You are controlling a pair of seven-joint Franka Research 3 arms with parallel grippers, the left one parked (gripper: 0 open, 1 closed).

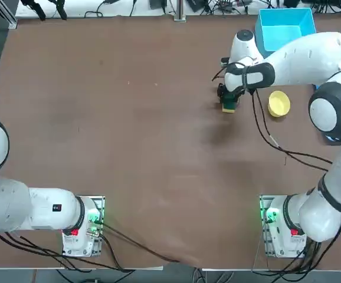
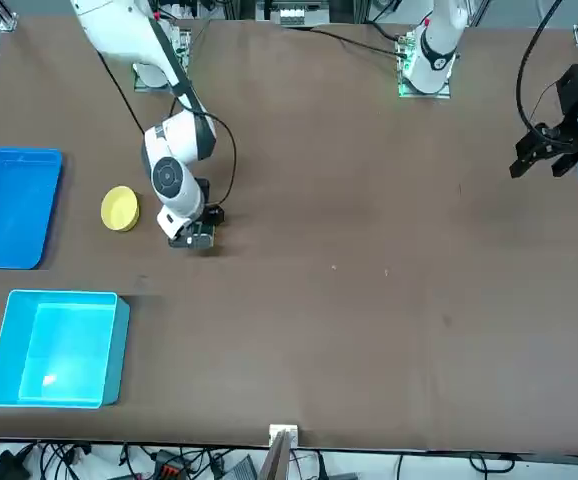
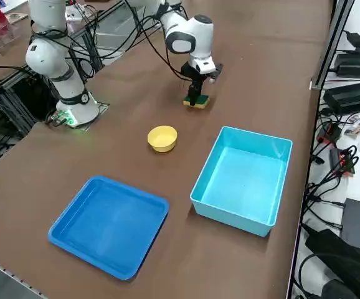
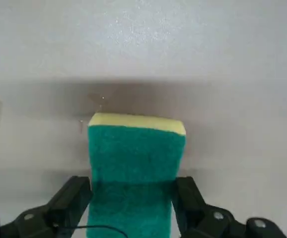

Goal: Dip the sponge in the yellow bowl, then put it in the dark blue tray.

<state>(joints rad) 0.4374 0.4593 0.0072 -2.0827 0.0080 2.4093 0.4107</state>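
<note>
Three containers sit on the brown table (image 3: 242, 75), all of them bare inside as far as I can see: one light cyan bin (image 3: 242, 179), deep and square, the biggest; one dark blue tray (image 3: 109, 224), shallow with a low rim, lying beside the bin; one yellow bowl (image 3: 162, 137), small and round, between those two and the arm; one sponge (image 3: 196, 101) as well, green top over a yellow body, flat on the table just beyond the bowl and apart from it, in none of the containers; the right arm reaches out from its base across the table, forearm stretched over the bowl's side, wrist bent so the right gripper (image 4: 133, 203) points straight down over the sponge; the wrist camera shows the two black fingers (image 4: 69, 201) spread apart, one on each long side of the sponge, close beside it; whether they touch it I cannot tell.
</note>
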